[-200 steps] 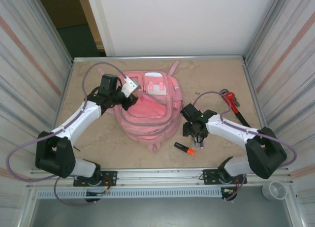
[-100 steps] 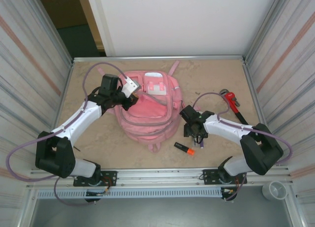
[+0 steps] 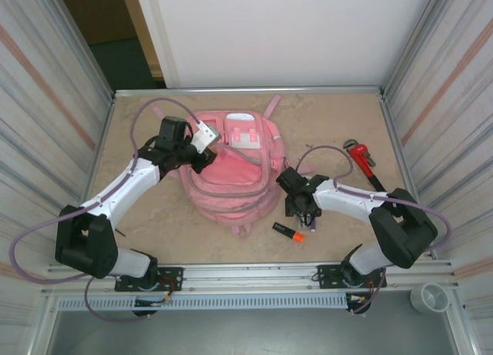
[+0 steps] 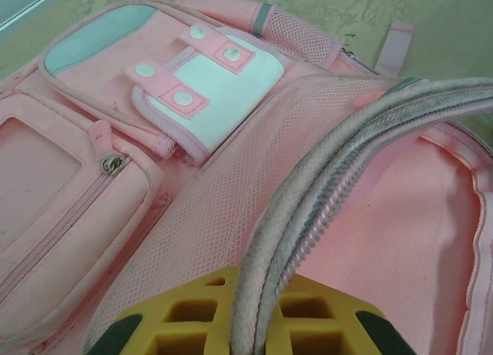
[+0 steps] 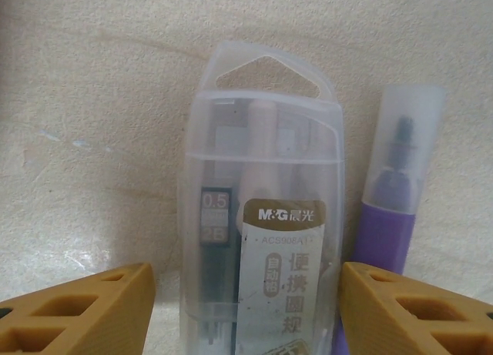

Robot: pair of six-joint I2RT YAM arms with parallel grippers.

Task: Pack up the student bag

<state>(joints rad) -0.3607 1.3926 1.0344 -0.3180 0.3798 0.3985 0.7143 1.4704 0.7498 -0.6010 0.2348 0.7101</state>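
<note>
Pink fabric backpack (image 3: 235,174) lies front-up in the middle of the table (image 3: 166,216). Long axis runs near-to-far, a little skewed. The pocket end with the white patches points to the far wall. The rounded zip end with a small loop points at the near edge, between my two arms. Strap tips reach toward the far rim.

Left fingers (image 4: 181,324) are closed tight on the bag's zip rim (image 4: 308,209), on its left side. The rim runs up and out from between them, with a mesh panel alongside.

Right fingers (image 5: 81,309) are spread wide and hold nothing, low over the table off the bag's near right corner. Between them lies a clear plastic lead case (image 5: 258,239), untouched on either side. A purple marker (image 5: 393,247) lies just beside it, parallel.

Orange highlighter (image 3: 288,232) lies near the front edge. Red pipe wrench (image 3: 362,161) sits close to the right wall. Bare table left of the bag and at the far right corner.
</note>
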